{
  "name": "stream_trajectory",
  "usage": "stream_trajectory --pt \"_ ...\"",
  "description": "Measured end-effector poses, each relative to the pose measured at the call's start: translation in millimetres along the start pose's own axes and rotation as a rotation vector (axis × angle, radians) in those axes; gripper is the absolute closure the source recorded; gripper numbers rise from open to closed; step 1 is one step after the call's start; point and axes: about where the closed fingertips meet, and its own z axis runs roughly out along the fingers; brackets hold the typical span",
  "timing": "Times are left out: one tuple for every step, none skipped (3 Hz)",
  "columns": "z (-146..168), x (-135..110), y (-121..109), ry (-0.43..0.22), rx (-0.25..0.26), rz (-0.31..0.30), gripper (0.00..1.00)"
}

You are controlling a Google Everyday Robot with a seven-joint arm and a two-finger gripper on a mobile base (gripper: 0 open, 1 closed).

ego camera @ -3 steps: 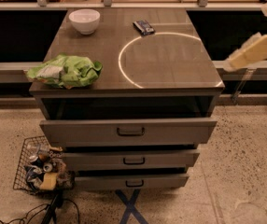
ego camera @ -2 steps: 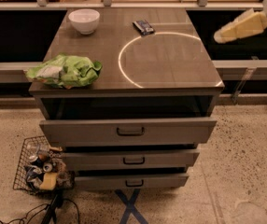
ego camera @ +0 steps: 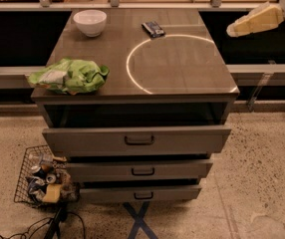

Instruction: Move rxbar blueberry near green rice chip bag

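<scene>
The rxbar blueberry (ego camera: 153, 29), a small dark blue bar, lies flat at the back of the cabinet top, just outside a bright ring of light. The green rice chip bag (ego camera: 69, 75) lies crumpled at the front left corner of the top, far from the bar. My gripper (ego camera: 235, 30) is in the air at the upper right, beyond the cabinet's right edge, pointing left and well right of the bar. It holds nothing that I can see.
A white bowl (ego camera: 89, 22) stands at the back left of the grey cabinet top (ego camera: 182, 68). Three drawers (ego camera: 138, 140) below stand partly pulled out. A wire basket of clutter (ego camera: 43, 180) and cables sit on the floor at left.
My gripper has risen and moved left toward the cabinet's back right. The bar, bag and bowl have not moved.
</scene>
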Motion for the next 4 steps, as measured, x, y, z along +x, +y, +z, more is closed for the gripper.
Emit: stream_trajectory --pt "18.6 -0.9 0.8 -0.032 -0.008 0.016 0.0" --pt "85.0 -13.9 -4.7 -0.138 -0.016 0.067 0.0" --pt "129.3 -21.5 -6.6 -0.214 -0.007 0.113 0.0" --pt "166.7 -30.6 -0.6 -0.202 0.0 0.111 0.0"
